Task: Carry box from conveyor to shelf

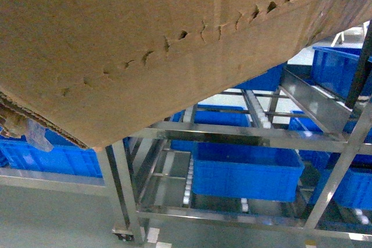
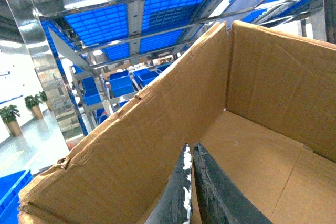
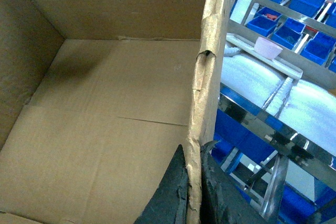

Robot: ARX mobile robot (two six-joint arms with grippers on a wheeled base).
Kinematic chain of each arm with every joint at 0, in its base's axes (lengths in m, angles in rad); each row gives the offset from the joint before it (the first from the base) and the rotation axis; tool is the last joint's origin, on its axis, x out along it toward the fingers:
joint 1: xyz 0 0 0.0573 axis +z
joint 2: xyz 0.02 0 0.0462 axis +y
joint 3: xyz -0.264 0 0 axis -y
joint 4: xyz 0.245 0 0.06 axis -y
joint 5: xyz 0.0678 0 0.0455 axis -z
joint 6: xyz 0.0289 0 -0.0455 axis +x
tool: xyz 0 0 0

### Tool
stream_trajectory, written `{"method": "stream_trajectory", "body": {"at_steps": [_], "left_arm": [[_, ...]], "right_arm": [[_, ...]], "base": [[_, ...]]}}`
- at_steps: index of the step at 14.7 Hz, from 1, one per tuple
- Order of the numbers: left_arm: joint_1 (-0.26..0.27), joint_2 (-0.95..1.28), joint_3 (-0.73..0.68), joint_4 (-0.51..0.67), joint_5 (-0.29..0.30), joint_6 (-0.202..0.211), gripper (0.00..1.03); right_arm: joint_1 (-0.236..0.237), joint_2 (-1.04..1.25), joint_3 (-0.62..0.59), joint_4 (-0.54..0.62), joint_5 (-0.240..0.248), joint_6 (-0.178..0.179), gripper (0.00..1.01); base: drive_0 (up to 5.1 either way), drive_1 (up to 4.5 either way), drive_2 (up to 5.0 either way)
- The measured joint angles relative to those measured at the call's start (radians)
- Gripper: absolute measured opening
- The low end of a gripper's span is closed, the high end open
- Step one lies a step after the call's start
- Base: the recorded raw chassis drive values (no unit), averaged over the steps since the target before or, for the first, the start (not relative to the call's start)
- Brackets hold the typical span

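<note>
We hold the cardboard box up in the air, tilted, so close to our head camera that its brown outer wall with a dotted perforation line fills most of that view. Our left gripper has its two dark fingers pressed together in front of the box's interior, away from the torn upper edge. Our right gripper is clamped on a wall of the box, its fingers squeezing the ragged edge from both sides. Both wrist views look down into the box's bare interior, where the bottom flaps meet at a seam. Below and beyond the box stands a stainless steel shelf rack with roller tracks on its sloping levels. A blue plastic bin sits on the rack's lower level, and more blue bins rest on the levels behind and to the right. In the right wrist view a pale pink bowl sits on a ledge beyond the rack. In the left wrist view, potted plants stand far off on the floor.
</note>
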Motion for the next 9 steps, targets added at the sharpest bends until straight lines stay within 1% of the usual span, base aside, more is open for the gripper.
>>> {"method": "stream_trajectory", "body": {"at_steps": [9], "left_arm": [[0.000, 0.000, 0.000, 0.000, 0.000, 0.000, 0.02]], "right_arm": [[0.000, 0.000, 0.000, 0.000, 0.000, 0.000, 0.03]], "base": [[0.0, 0.00, 0.0]]}}
